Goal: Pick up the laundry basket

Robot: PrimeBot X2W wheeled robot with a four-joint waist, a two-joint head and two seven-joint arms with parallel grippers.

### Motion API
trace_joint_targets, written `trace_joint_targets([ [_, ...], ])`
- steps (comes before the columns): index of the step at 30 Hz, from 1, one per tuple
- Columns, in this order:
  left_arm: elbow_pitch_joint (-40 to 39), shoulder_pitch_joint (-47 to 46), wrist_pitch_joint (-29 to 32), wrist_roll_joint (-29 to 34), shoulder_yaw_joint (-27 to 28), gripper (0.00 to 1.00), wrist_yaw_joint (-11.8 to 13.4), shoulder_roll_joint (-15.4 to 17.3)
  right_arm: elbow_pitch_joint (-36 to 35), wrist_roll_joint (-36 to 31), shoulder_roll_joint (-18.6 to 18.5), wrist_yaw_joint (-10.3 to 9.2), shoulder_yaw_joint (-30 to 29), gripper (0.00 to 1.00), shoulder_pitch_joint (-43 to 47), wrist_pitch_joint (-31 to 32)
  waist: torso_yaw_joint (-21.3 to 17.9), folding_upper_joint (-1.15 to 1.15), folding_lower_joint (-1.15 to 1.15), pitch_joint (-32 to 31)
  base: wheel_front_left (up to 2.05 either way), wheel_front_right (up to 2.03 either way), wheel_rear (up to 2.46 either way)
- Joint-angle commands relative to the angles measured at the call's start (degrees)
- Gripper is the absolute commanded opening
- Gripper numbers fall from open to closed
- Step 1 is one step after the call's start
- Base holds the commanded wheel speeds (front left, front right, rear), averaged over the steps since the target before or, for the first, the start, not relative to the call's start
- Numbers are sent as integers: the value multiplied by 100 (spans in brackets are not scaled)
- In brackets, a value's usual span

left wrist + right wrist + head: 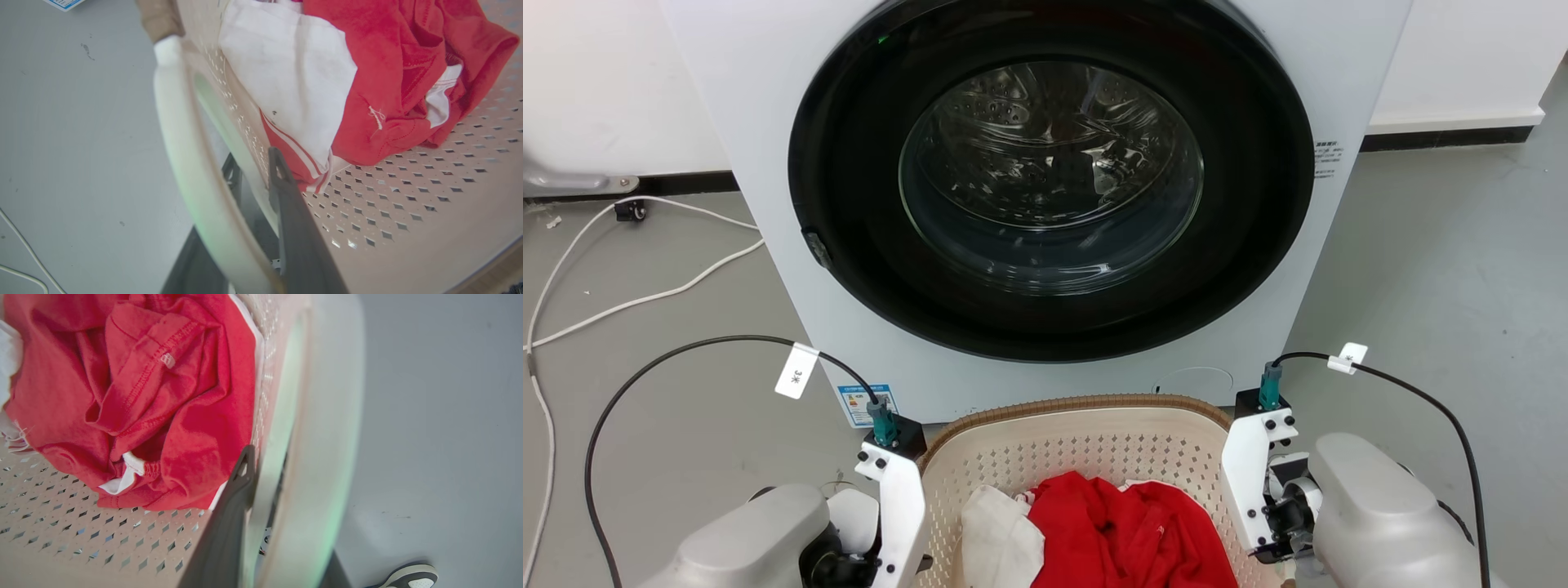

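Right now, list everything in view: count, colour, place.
white front-loading washing machine, dark round glass door: 1, white, behind basket.
cream perforated plastic laundry basket, brown woven-look rim: 1, cream, between the arms.
red cloth garment: 1, red, inside basket.
white cloth garment: 1, white, inside basket, left of red.
thin white cable: at least 1, white, lying left of machine.
blue-and-white sticker: 1, machine's lower left front.
dark-and-white shoe: 1, outside basket's right wall.
left gripper: 1, dark fingers, straddling basket's left wall.
right gripper: 1, dark fingers, straddling basket's right wall.

Cream perforated laundry basket (1086, 447), brown woven rim, upright, open-topped
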Motion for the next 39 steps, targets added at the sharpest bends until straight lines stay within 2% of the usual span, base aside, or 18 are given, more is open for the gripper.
trace_joint_targets([
  [1,-93,69,-3,-29,-33,0,-99,-53,-37,8,-18,0,55,0,16,-43,-7,0,1,17,0,0,0],
  [39,5,6,61,-27,-34,0,-100,-103,65,285,-9,1,386,0,-193,-138,38,0,1,90,0,0,0],
])
